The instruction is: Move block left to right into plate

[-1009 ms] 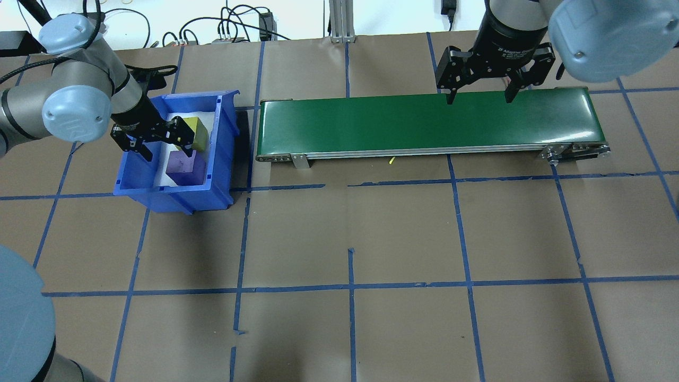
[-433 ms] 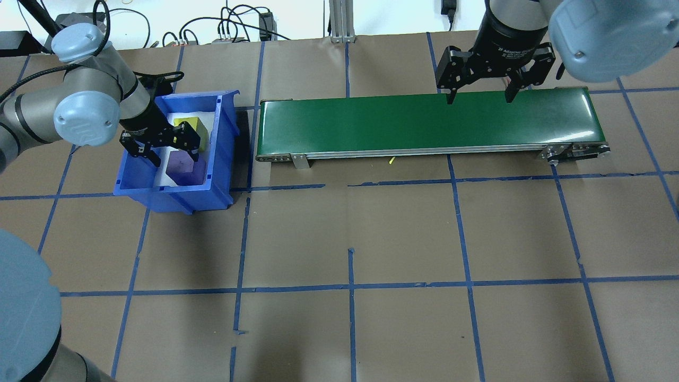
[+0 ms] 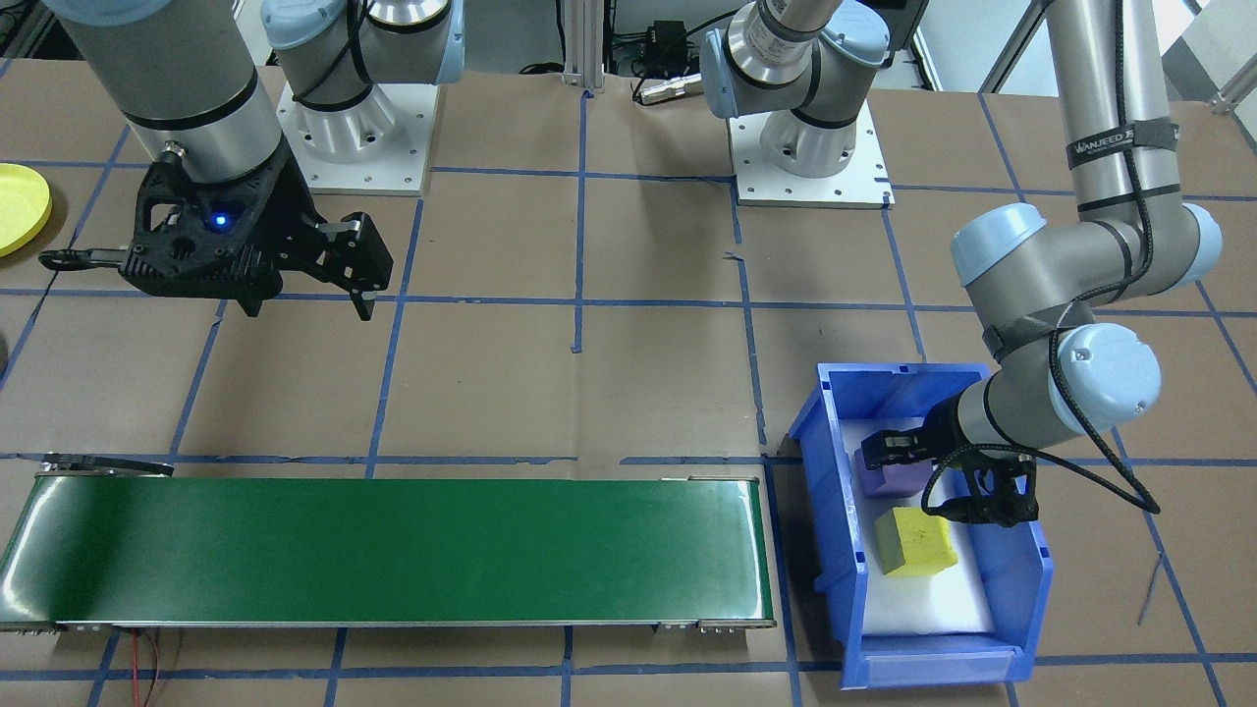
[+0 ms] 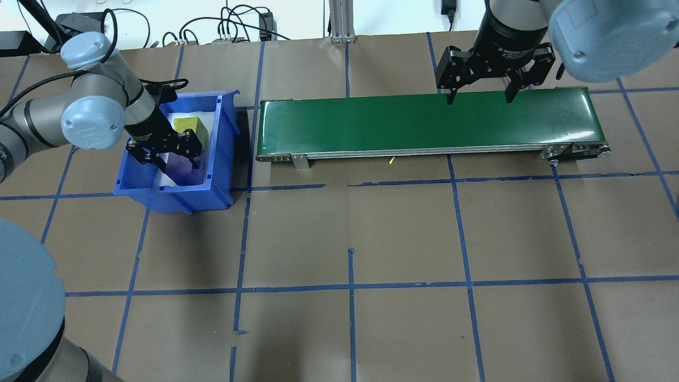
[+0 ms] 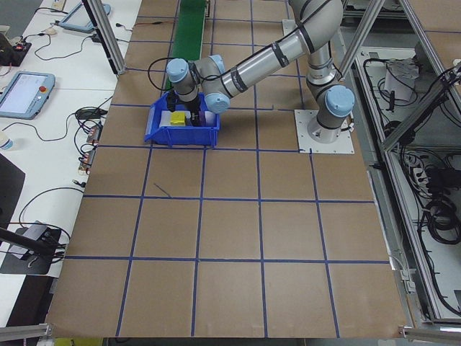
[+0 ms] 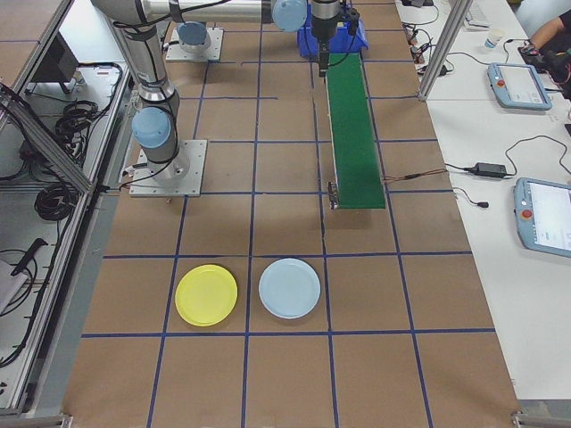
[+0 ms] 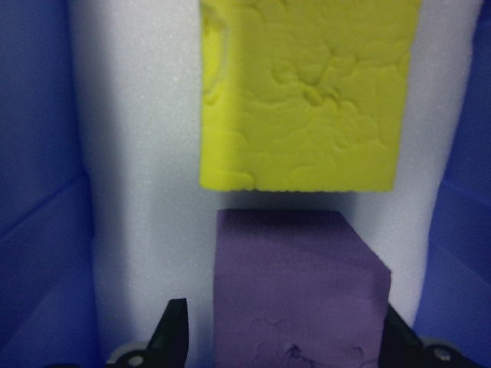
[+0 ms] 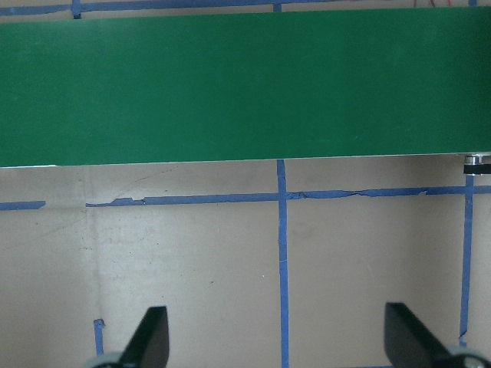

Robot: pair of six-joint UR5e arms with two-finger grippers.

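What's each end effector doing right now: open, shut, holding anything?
Left end effector: open, fingers either side of the purple foam block in the blue plastic bin, not gripping.
Right end effector: open, empty, above the table beside the green conveyor belt.

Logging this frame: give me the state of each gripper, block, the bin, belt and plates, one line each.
left gripper: open, jaws either side of the purple block, inside the bin.
right gripper: open, empty, hanging over the table beside the belt.
purple block: in the bin, ungripped.
yellow block: in the bin, untouched.
blue bin: upright, holding both blocks.
green conveyor belt: bare.
yellow plate: empty.
pale blue plate: empty.
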